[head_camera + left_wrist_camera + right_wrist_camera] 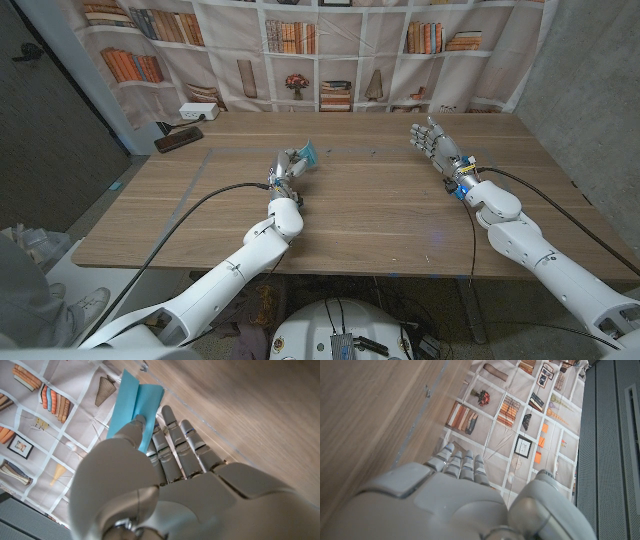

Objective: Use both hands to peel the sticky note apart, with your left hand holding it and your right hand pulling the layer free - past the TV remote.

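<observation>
The left hand [288,168], white and grey with jointed fingers, is raised over the middle of the wooden table [360,215] and pinches a light blue paper sticky note [306,154] between its thumb and its fingers; in the left wrist view the thumb [134,430] presses on the near face of the note [134,405], whose two layers stand slightly parted at the free end, while the other fingers [175,445] lie straight behind it. The right hand [432,142] is lifted above the table's right side, well apart from the note, its fingers spread and reaching up, with nothing in it; the right wrist view shows those fingers [461,466] extended side by side. Farther off, near the table's far left corner, a dark flat TV remote [178,139] lies at an angle, and just beyond it a white rectangular box [196,112] sits at the far edge. Behind the table hangs a curtain printed with bookshelves [330,50].
</observation>
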`<state>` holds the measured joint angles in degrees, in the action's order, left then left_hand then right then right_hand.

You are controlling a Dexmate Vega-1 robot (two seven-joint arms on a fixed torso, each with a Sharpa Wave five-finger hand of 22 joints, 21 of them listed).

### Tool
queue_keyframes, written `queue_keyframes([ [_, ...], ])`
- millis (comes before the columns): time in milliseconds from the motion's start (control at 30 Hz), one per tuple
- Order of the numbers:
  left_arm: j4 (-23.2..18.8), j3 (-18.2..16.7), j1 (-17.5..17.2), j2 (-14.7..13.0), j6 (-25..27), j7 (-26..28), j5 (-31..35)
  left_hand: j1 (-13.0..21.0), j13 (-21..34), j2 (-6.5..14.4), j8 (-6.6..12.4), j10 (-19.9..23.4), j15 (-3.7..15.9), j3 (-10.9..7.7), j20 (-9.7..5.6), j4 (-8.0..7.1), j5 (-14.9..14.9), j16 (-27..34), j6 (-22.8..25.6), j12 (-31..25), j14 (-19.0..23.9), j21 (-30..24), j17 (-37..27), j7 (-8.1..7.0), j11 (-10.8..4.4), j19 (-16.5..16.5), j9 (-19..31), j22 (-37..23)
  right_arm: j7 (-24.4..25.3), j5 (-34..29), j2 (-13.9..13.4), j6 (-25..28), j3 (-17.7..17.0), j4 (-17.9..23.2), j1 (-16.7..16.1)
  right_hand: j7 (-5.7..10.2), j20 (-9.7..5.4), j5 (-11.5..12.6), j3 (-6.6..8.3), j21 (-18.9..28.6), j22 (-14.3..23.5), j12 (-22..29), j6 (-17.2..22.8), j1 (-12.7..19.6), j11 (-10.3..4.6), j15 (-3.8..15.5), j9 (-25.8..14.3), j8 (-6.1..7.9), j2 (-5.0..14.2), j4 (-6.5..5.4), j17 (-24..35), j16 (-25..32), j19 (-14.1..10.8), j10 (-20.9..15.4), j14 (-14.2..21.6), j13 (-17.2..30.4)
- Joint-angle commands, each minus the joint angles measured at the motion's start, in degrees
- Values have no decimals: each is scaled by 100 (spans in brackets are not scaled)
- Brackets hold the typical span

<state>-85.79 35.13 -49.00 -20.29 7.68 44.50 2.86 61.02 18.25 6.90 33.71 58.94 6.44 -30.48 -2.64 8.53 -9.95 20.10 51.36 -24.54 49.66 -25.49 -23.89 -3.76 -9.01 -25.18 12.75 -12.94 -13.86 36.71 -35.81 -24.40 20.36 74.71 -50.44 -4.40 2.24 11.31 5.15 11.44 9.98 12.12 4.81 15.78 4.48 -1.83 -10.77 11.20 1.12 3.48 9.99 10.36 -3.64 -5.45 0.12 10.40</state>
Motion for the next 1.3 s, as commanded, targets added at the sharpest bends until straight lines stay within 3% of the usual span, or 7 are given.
queue_keyframes([
  [33, -232, -347, -193, -15, -547, -384, -617, 256, 34, 251, 22, 189, 706, -25, -275, -49, -36, -33, 35, 16, 45, -42, 5, 49, -228, 12, 19, -25, 60, -25, 18, -35, -1, 28, -30, 16, 28, -7, 7, -19, 35, 0, 47, 7, -10, 14, -20, 16, 58, 20, 13, 17, -42, -25, 35, 15],
  [467, -276, -447, -267, 5, -758, -597, -898, 300, 68, 224, 13, 219, 719, -7, -267, -39, -34, -55, 50, 22, 101, -104, 15, 31, -236, 39, 14, -50, 228, -213, -47, -108, 5, 185, -109, 24, 0, -6, 7, -6, 37, 28, 101, 15, -40, 36, -21, 33, 70, 31, 14, 37, -77, -104, 101, 18],
  [633, -268, -439, -256, 19, -784, -602, -889, 312, 80, 223, 9, 223, 720, 3, -263, -41, -32, -60, 55, 27, 110, -127, 11, 33, -239, 49, 13, -59, 470, -572, -101, -270, 33, 261, -132, 164, -324, -3, 25, 188, 74, 193, 417, 118, -210, 255, -27, 122, 102, 119, 27, 145, -671, -606, 604, 38],
  [1000, -230, -442, -250, 71, -872, -670, -971, 309, 102, 227, -18, 258, 705, 23, -256, -68, -26, -68, 66, 30, 147, -182, 13, 42, -247, 47, -15, -75, 993, -1206, -267, -332, 54, 621, -253, 196, -311, -1, 63, 251, 108, 360, 491, 287, -344, 446, -31, 113, 107, 240, 38, 193, -925, -1121, 1035, 68],
  [1067, -220, -442, -249, 85, -898, -701, -1006, 313, 105, 220, -17, 264, 714, 29, -261, -65, -24, -62, 78, 30, 161, -189, 9, 42, -248, 47, -19, -77, 1065, -1319, -260, -411, 62, 626, -257, 181, -419, 4, 111, 428, 119, 403, 593, 506, -392, 549, -31, 134, 81, 377, 42, 233, -1456, -1296, 1354, 83],
  [1100, -208, -422, -240, 90, -896, -679, -968, 319, 106, 219, -21, 268, 721, 29, -260, -61, -24, -61, 75, 31, 166, -194, 9, 47, -248, 47, -21, -78, 1147, -1397, -263, -411, 61, 666, -274, 193, -440, 7, 122, 451, 120, 424, 644, 571, -417, 593, -32, 145, 67, 413, 41, 240, -1546, -1370, 1444, 85],
  [1300, -165, -297, -173, 87, -861, -668, -783, 331, 111, 213, -34, 280, 714, 37, -254, -57, -21, -62, 82, 38, 179, -215, 7, 42, -249, 59, -33, -85, 1497, -1922, -359, -378, 91, 860, -309, 222, -451, 20, 152, 476, 121, 483, 826, 752, -478, 634, -33, 191, 27, 500, 40, 244, -1682, -1580, 1639, 89],
])
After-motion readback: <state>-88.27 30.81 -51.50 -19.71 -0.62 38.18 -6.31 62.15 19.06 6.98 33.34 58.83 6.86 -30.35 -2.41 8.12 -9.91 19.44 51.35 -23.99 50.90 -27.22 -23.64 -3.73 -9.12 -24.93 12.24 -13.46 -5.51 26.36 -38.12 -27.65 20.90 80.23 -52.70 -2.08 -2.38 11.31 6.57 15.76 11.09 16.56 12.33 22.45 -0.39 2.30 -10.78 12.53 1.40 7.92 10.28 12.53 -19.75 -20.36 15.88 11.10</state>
